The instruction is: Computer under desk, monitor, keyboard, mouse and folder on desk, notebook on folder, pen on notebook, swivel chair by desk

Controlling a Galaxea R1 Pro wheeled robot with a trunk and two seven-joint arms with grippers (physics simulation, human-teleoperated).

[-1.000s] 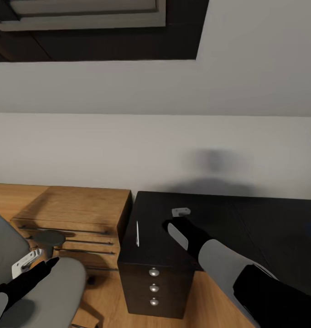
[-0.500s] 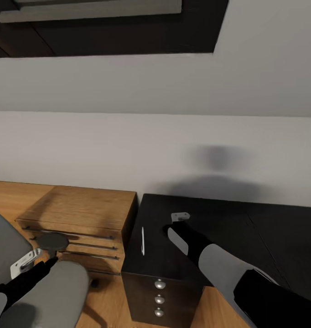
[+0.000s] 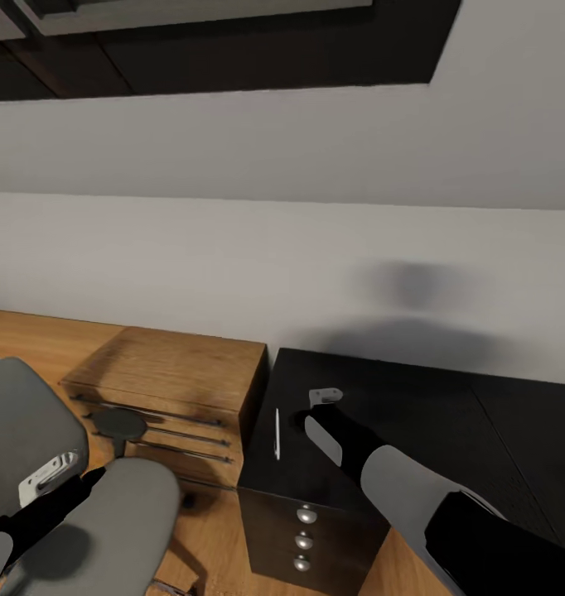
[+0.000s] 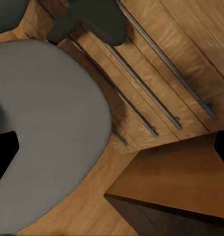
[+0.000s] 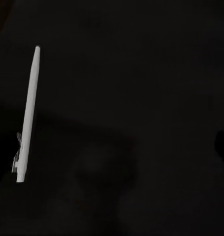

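On desk end, pen lies beside right gripper; finger state indeterminate; pen pickup seems next, needing shift toward pen.

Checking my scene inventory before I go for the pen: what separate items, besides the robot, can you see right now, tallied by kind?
Desks: 1, the black desk
Wooden drawer cabinets: 1, the light wood cabinet
Chairs: 1, the grey swivel chair
Pens: 1, the white pen lying on the desk
Total: 4
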